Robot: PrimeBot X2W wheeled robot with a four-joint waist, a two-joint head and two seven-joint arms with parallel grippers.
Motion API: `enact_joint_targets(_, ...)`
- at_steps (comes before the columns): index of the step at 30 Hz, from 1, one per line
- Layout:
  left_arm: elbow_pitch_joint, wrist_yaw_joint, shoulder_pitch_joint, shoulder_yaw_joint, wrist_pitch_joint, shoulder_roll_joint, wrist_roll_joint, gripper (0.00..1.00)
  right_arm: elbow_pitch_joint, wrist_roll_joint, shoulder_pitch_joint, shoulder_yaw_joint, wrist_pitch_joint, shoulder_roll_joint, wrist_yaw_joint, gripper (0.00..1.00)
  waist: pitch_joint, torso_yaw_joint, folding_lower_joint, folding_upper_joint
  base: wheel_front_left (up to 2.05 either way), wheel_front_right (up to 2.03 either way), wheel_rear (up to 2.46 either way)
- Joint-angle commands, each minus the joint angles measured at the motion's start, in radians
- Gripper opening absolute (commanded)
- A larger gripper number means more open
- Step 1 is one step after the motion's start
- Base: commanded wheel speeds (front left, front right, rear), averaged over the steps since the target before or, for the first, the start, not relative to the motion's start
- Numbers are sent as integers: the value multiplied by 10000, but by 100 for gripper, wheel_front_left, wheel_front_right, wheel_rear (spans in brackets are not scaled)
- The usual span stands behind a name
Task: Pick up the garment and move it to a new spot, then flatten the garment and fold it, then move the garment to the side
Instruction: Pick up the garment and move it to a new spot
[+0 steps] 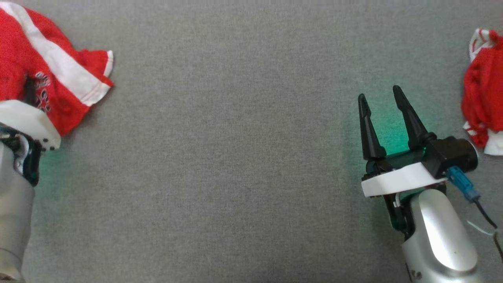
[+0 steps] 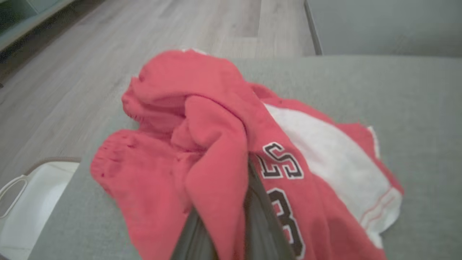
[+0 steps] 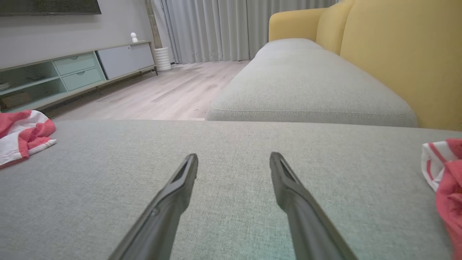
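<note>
Left hand point(image 2: 231, 216) pinches a fold of the soft, light red garment point(image 2: 216, 144) bunched by the left edge of the grey cushion point(image 1: 235, 157), likely to sag unless held by a hem; right hand point(image 1: 379, 92) hangs open.

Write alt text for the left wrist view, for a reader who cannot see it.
A crumpled red garment with a white panel and dark lettering lies on a grey cushion, a fold pinched between the two dark fingers of the left gripper. Pale wooden floor lies beyond, a white container at lower left.
</note>
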Motion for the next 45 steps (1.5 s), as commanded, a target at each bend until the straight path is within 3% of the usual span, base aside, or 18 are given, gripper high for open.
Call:
enact_joint_targets(1, -417, 18, -211, 190, -368, 477, -236, 0, -224, 77, -9, 241, -109, 15, 67, 100, -374, -8, 0, 0, 0, 0, 0)
enact_joint_targets(9, -1724, 17, 70, -850, -1487, 12, -954, 0, -6, 419, 280, 344, -109, 18, 67, 100, -1448, -54, 0, 0, 0, 0, 0)
enact_joint_targets(22, -4187, 118, 668, -1980, -1688, -1211, -1441, 0, 105, 838, 544, 619, -109, 19, 67, 100, -2037, -411, 0, 0, 0, 0, 0)
enact_joint_targets(28, -5026, 471, 874, -2368, -1533, -2115, -1468, 0, 126, 1058, 535, 813, -109, 20, 67, 100, -2157, -851, 0, 0, 0, 0, 0)
enact_joint_targets(32, -5533, 798, 882, -2834, -1426, -3076, -1438, 0, 128, 1255, 441, 1057, -109, 20, 67, 100, -2102, -1414, 0, 0, 0, 0, 0)
enact_joint_targets(36, -5748, 994, 691, -3094, -1480, -3469, -1483, 0, 133, 1400, 377, 1166, -109, 20, 67, 100, -2027, -1815, 0, 0, 0, 0, 0)
enact_joint_targets(38, -5776, 1103, 555, -3216, -1533, -3576, -1511, 50, 151, 1460, 356, 1227, -109, 20, 67, 100, -1994, -1986, 0, 0, 0, 0, 0)
enact_joint_targets(39, -5763, 1154, 481, -3289, -1571, -3607, -1492, 100, 157, 1491, 349, 1261, -109, 20, 67, 100, -1984, -2065, 0, 0, 0, 0, 0)
enact_joint_targets(45, -5482, 1446, 190, -3326, -2017, -3622, -1351, 100, 162, 1571, 350, 1258, -109, 20, 67, 100, -1936, -2227, 0, 0, 0, 0, 0)
